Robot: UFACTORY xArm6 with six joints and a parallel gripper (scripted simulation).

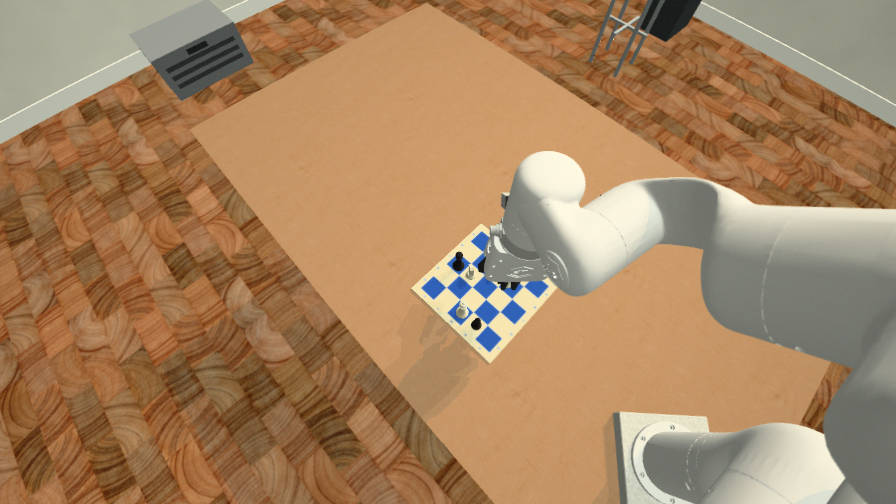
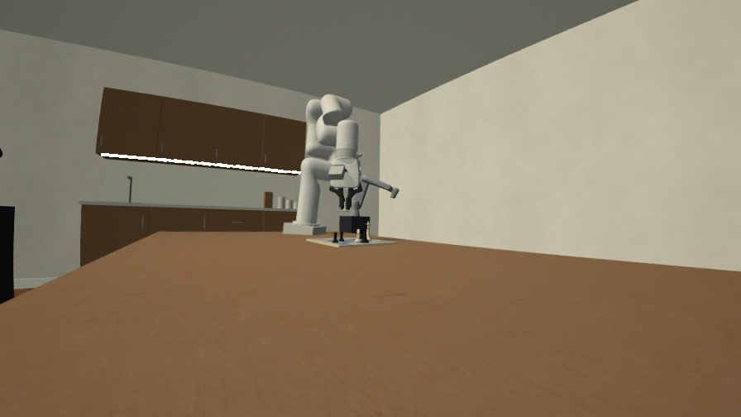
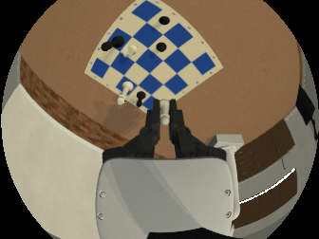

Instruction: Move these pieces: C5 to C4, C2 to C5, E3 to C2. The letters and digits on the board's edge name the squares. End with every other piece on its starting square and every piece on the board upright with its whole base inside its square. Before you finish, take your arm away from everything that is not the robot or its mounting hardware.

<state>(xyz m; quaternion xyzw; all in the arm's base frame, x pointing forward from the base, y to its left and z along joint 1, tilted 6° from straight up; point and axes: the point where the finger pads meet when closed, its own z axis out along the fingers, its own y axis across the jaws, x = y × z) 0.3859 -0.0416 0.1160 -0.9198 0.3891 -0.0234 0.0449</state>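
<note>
My gripper (image 1: pixel 508 285) (image 2: pixel 345 205) (image 3: pixel 164 107) is shut on a small white piece (image 2: pixel 345 208) (image 3: pixel 164 118), held upright well above the board (image 1: pixel 499 325) (image 2: pixel 337 245) (image 3: pixel 163 73). A tall white piece (image 1: pixel 462 310) (image 3: pixel 125 88) and a small black piece (image 1: pixel 476 324) (image 3: pixel 140 97) stand on neighbouring edge squares. A tall black piece (image 1: pixel 458 261) (image 3: pixel 118 42) stands beside another white piece (image 1: pixel 470 273) (image 3: pixel 131 51). A black piece (image 3: pixel 161 46) stands nearer the middle and another black piece (image 3: pixel 164 20) near the far edge. The gripper hides part of the board in the top view. The edge marks are too small to read.
The board lies on a brown table top (image 1: pixel 350 150) (image 2: pixel 362 321). The robot's base plate (image 1: pixel 621 457) (image 2: pixel 289 228) is on the same table. A grey cabinet (image 1: pixel 187 56) stands on the floor beyond. The standing pieces are close together below the gripper's height.
</note>
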